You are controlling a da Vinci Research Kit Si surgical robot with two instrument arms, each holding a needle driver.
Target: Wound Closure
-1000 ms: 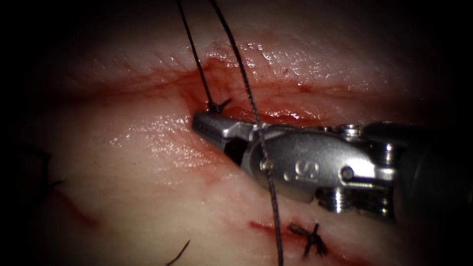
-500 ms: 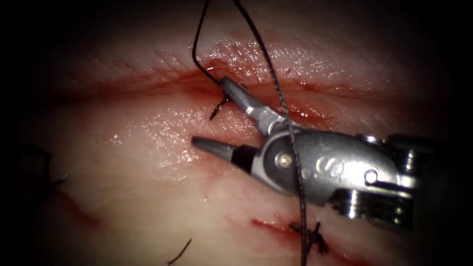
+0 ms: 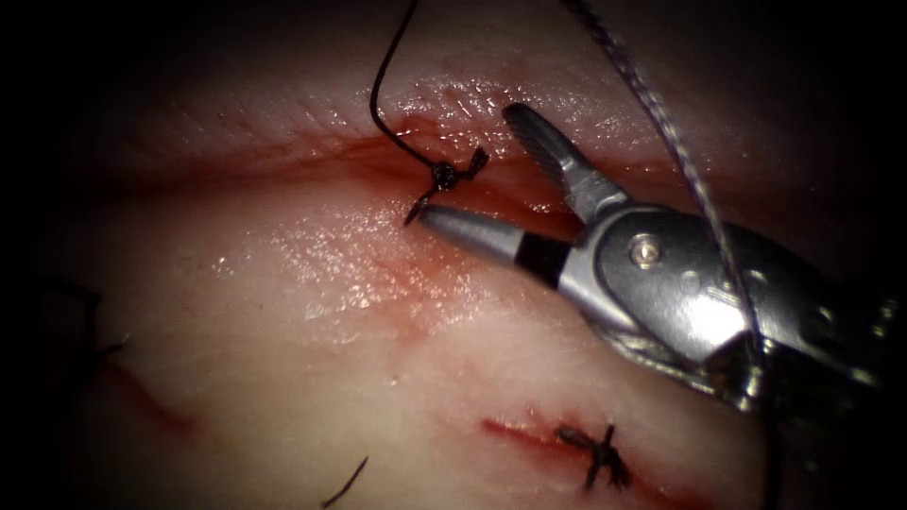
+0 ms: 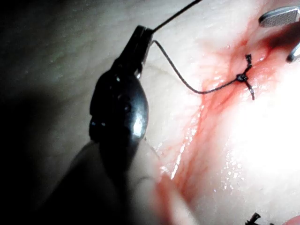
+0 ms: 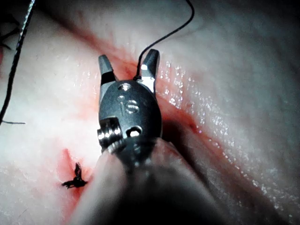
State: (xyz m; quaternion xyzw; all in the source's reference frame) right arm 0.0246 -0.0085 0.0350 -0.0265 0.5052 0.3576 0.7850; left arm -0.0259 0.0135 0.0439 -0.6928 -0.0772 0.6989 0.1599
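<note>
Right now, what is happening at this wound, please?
The right arm's tool has its jaws open beside a small knot on the cut in the tissue, and it holds nothing. The left arm's tool has its jaws shut on the thread that runs down to that knot. Two short thread tails stick out of the knot. A finished stitch sits lower on the tissue, and red fluid marks the area around the cut.
</note>
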